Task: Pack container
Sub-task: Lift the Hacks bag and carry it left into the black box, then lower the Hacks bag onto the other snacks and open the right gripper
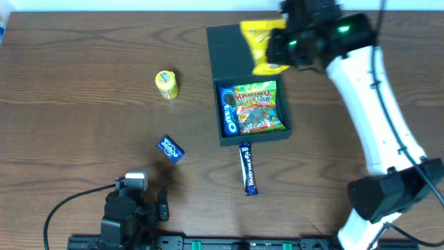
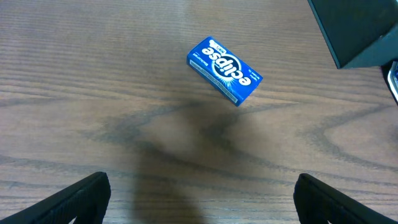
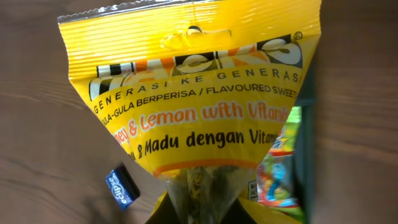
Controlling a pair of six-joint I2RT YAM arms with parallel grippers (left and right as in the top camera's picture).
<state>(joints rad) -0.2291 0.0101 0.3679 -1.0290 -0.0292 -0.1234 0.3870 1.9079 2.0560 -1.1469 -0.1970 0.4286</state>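
While the left gripper (image 2: 199, 202) hangs low over the brown wooden bench (image 1: 69, 104), jaws released wide and holding nothing, a small yellow round tin (image 1: 166, 84) and a blue rectangular Eclipse mint box (image 2: 224, 70) lie ahead of it. Right of them, at mid-bench, sits the dark teal-green square cardboard container (image 1: 253, 137), its lid flap folded back. It holds 2 packets: a blue Oreo pack (image 1: 227, 111) and a bright Haribo bag (image 1: 258, 107). It looks light and stiff-walled yet crushable, best taken by a side wall or the flap's free edge. A dark blue snack bar (image 1: 248, 169) lies just in front. Over the flap, the right gripper (image 1: 281, 52) reaches in from the right, jaws clenched on a soft, crinkly yellow sweet pouch (image 3: 193, 93).
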